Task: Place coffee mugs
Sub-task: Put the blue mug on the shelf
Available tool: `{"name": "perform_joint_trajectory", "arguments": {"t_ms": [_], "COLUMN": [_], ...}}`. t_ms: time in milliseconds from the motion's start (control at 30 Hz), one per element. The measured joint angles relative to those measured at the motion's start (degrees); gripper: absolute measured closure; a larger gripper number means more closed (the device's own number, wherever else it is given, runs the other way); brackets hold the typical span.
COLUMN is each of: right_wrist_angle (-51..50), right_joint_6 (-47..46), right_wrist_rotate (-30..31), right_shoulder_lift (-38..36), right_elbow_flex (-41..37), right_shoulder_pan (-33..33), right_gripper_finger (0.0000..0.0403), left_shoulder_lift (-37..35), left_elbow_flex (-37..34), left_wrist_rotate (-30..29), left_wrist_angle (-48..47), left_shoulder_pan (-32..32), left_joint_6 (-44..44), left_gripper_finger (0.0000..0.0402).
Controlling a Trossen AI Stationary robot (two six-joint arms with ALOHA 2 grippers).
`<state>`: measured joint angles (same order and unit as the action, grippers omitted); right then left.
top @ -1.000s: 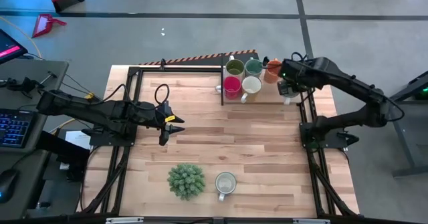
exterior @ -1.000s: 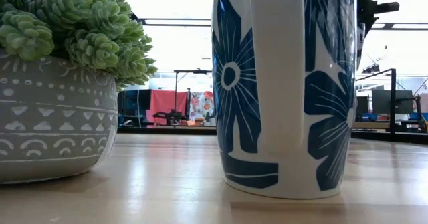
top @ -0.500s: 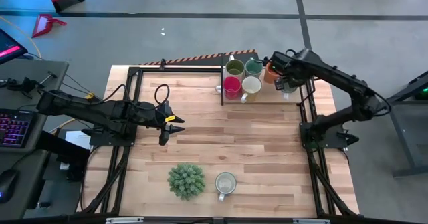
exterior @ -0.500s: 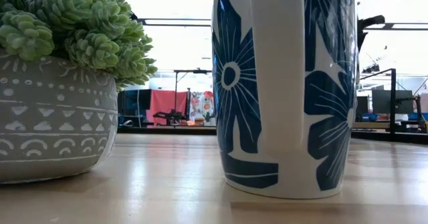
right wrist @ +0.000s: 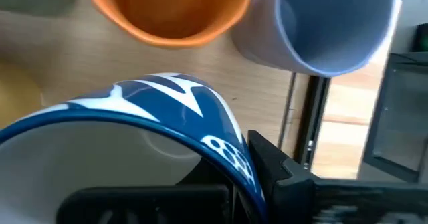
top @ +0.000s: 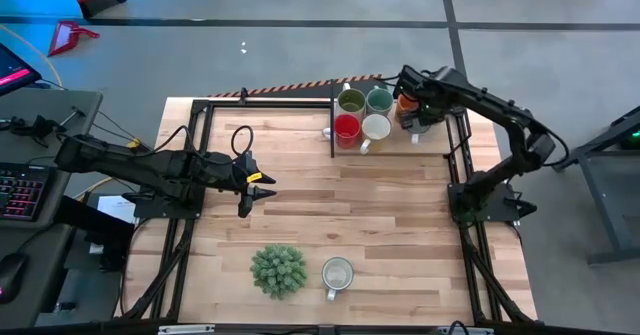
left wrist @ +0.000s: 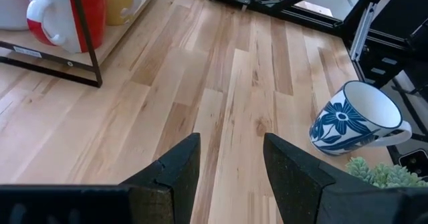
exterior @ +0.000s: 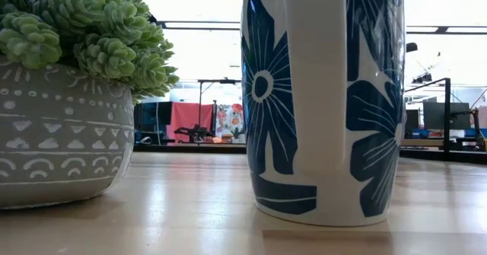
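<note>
My right gripper [top: 412, 111] is at the table's far right corner, over the right part of the black rack [top: 333, 140], and is shut on a white mug with blue pattern [right wrist: 160, 97]. Just beyond that mug stand an orange mug [right wrist: 170, 10] and a blue-grey mug [right wrist: 334, 23]. In the rack with the orange mug sit olive [top: 351, 101], teal [top: 378, 99], red [top: 346, 127] and white [top: 376, 127] mugs. Another blue-flowered white mug [top: 337, 273] stands upright near the table's front edge. My left gripper [top: 262, 186] hovers open over the table's left half. My right gripper [right wrist: 241, 177] has the blue-patterned mug by its rim [right wrist: 221, 144], the wall passing between the fingers. One dark finger [right wrist: 274, 167] lies outside the wall and dark gripper parts show inside the cup. Whether the mug's base rests on wood is hidden.
A spiky green plant in a grey pot [top: 278, 271] stands left of the flowered mug [exterior: 327, 95] at the near edge. Black frame rails run along the table's left and right sides. The bare wood middle [left wrist: 227, 70] lies between my left gripper [left wrist: 231, 140] and the rack.
My right gripper, with the blue-patterned mug, has moved toward the table's left and far edge, closing in on the orange mug in the rack. The left arm has kept still.
</note>
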<state>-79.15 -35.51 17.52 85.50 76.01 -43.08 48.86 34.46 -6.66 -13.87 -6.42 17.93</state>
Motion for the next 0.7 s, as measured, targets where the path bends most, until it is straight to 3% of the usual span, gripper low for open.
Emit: {"name": "perform_joint_trajectory", "arguments": {"t_ms": [467,600,700], "right_wrist_angle": [0.5,2.5,4.9], "right_joint_6": [0.0,-1.7,-1.8], "right_wrist_rotate": [-4.6,-8.9,-8.8], "right_shoulder_lift": [2.3,2.2,2.2], "right_elbow_flex": [-0.2,-4.9,-9.2], "right_shoulder_pan": [-0.2,-0.2,0.6], "right_gripper_finger": [0.0403,0.0403,0.0403], "left_shoulder_lift": [0.0,0.0,0.0], "left_elbow_flex": [0.0,0.0,0.0], "left_wrist_rotate": [0.0,0.0,-0.1], "left_wrist_angle": [0.0,0.0,0.1], "left_shoulder_pan": [0.0,0.0,0.0], "left_joint_6": [0.0,0.0,0.0], "left_gripper_finger": [0.0250,0.0250,0.0250]}}
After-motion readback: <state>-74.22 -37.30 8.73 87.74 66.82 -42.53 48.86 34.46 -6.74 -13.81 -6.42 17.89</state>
